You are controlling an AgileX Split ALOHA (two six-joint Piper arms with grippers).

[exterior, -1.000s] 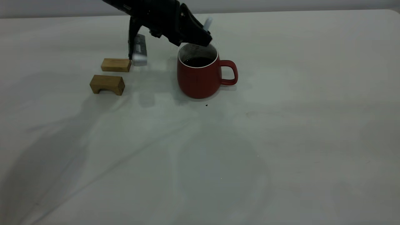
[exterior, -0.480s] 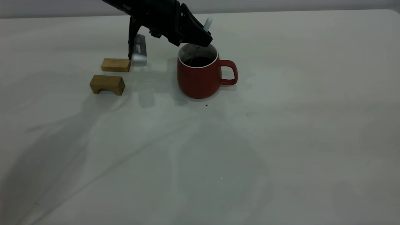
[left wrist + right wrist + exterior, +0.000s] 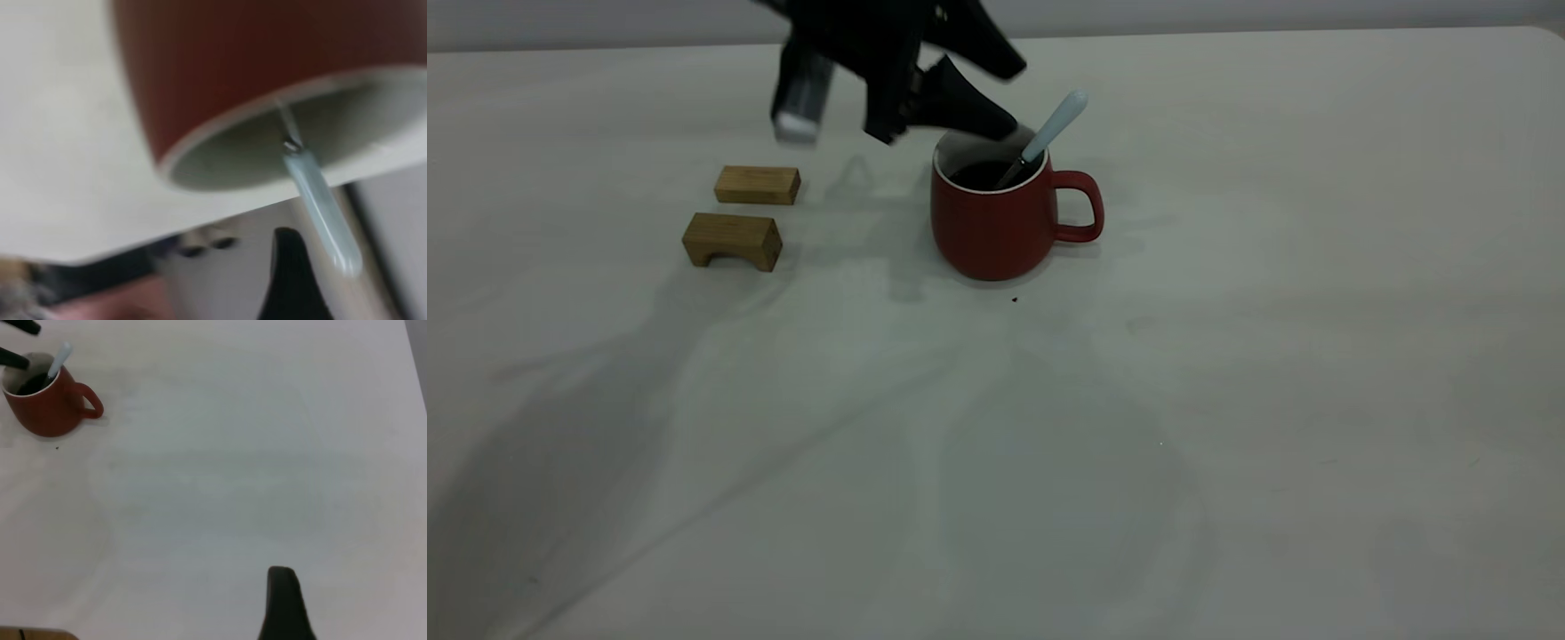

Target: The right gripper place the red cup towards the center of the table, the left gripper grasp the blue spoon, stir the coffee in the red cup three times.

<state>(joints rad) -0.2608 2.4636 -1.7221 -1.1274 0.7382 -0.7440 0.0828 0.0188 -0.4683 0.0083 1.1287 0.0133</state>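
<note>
left gripper (image 3: 996, 89): I've got its jaws apart above the cup (image 3: 996, 227)
spoon (image 3: 1049, 133): leaning in cup
right gripper: open and empty, still above the table

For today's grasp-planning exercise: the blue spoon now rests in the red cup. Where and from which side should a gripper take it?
Grip the blue spoon by its pale-blue handle, which leans over the rim of the red cup toward the loop handle side. Come from above: the handle stands free in the air, while the bowl sits down in the coffee.
</note>
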